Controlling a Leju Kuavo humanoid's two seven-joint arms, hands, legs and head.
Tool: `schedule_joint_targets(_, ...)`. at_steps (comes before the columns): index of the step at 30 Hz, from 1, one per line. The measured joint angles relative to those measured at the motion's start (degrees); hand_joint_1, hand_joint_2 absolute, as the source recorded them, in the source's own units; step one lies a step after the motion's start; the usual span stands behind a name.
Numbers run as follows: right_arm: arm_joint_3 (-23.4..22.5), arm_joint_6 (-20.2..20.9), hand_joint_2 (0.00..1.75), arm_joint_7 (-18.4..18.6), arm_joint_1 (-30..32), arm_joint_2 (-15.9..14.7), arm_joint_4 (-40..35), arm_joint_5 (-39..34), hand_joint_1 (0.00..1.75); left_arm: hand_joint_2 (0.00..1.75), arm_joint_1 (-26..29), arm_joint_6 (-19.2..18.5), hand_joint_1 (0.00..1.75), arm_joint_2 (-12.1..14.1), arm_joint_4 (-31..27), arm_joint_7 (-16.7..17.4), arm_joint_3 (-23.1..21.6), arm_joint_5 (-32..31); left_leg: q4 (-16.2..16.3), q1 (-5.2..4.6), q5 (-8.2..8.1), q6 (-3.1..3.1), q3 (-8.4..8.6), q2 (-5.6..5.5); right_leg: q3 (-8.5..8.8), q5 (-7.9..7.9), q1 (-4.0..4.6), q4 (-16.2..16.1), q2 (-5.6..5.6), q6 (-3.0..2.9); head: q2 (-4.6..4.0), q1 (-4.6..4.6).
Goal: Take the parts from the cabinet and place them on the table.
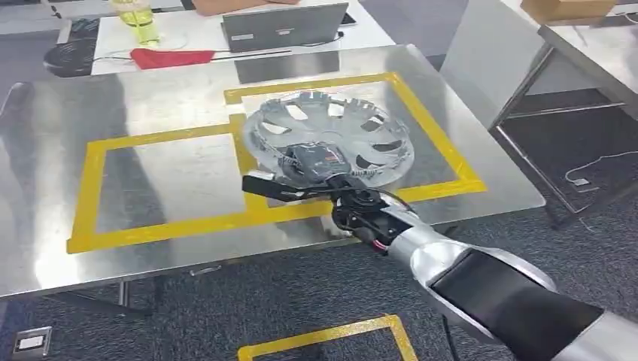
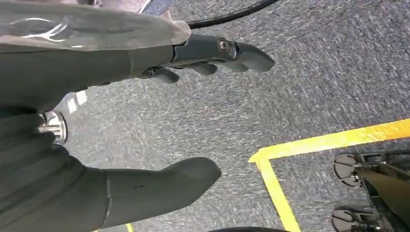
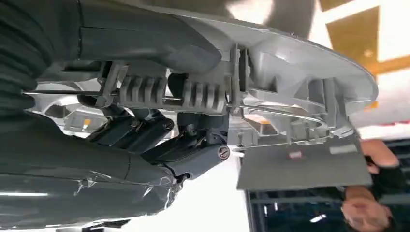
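A silver wheel cover (image 1: 331, 135) is tilted over the steel table (image 1: 150, 113), inside the right-hand yellow tape square. My right hand (image 1: 316, 169) grips its near rim, thumb on one face and fingers (image 3: 145, 130) on the other. In the right wrist view the wheel cover (image 3: 300, 82) shows edge-on, with its ribs and clips between thumb and fingers. My left hand (image 2: 159, 121) hangs over the grey carpet with thumb and fingers apart and nothing in it.
A second yellow tape square (image 1: 158, 188) marks the table's left half. Behind it, a white desk holds a laptop (image 1: 282, 26), a red cloth (image 1: 169, 58) and a yellow bottle (image 1: 137, 19). Another table (image 1: 587, 45) stands at the right. Yellow floor tape (image 1: 331, 338) lies below.
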Motion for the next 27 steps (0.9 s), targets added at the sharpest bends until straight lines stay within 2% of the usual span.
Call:
schedule_joint_targets(4,0.77,0.11,1.75,0.50,-0.40,0.11,1.86,-0.39,0.00,1.75,0.00,-0.04,0.00,0.00,0.02,0.00,-0.02,0.09,-0.03,0.01,0.08,0.09,0.13,0.08,0.07,0.08,0.00,0.00,0.02,0.12,0.00,-0.11)
schedule_joint_targets(5,0.81,0.11,1.75,0.33,-0.43,0.11,2.12,-0.52,0.00,0.00,-0.01,0.04,0.00,0.00,0.00,0.00,-0.02,0.18,-0.03,0.03,0.08,0.08,0.19,0.08,0.14,0.08,0.02,0.00,0.01,0.12,0.00,-0.13)
schedule_joint_targets(14,0.85,-0.37,1.75,-2.12,-1.81,0.11,3.19,-3.33,0.00,0.00,0.01,0.35,0.00,-0.02,0.00,0.13,-0.02,1.18,-0.23,0.05,0.11,0.02,0.81,0.16,0.59,0.06,0.04,0.00,0.06,0.10,0.00,-0.17)
schedule_joint_targets(17,-0.20,0.37,1.75,-7.31,-1.85,0.13,3.17,-9.91,0.00,0.00,0.01,0.39,0.00,-0.02,0.00,0.11,-0.02,1.05,-0.27,0.05,0.12,0.02,0.91,0.16,0.67,0.06,0.04,0.00,0.06,0.09,0.00,-0.20)
schedule_joint_targets(20,-2.34,4.14,1.75,-15.60,-1.87,0.15,2.69,-20.15,0.00,0.00,0.03,0.46,0.00,-0.02,0.02,0.09,-0.02,1.07,-0.29,0.05,0.12,0.01,0.96,0.17,0.72,0.06,0.04,0.00,0.06,0.09,0.00,-0.20)
schedule_joint_targets(21,-3.45,6.74,0.00,-19.00,-1.87,0.24,2.26,-24.98,0.00,0.00,0.02,0.57,0.00,-0.02,0.02,0.09,-0.02,1.14,-0.30,0.05,0.13,0.00,0.98,0.18,0.73,0.06,0.04,0.00,0.06,0.09,0.00,-0.24)
schedule_joint_targets(23,-5.40,13.19,0.00,-24.47,-1.56,0.26,0.57,-35.12,0.00,0.00,0.02,0.77,0.00,-0.02,0.02,0.15,-0.02,1.38,-0.31,0.05,0.13,0.00,1.04,0.18,0.77,0.06,0.04,0.00,0.06,0.08,0.00,-0.24)
schedule_joint_targets(24,-6.32,15.90,0.00,-25.82,-1.25,0.29,-0.83,-39.80,0.00,0.00,0.03,0.81,0.00,-0.02,0.02,0.22,-0.02,1.51,-0.32,0.05,0.13,0.00,1.06,0.18,0.78,0.05,0.03,-0.01,0.06,0.08,0.00,-0.24)
schedule_joint_targets(27,-7.61,20.55,0.00,-25.29,1.10,0.09,-7.11,-50.68,0.00,0.00,0.07,0.96,0.00,-0.02,0.02,0.55,-0.02,1.99,-0.32,0.18,0.12,0.00,1.14,0.19,0.77,0.02,0.02,-0.03,0.06,0.05,0.00,-0.22)
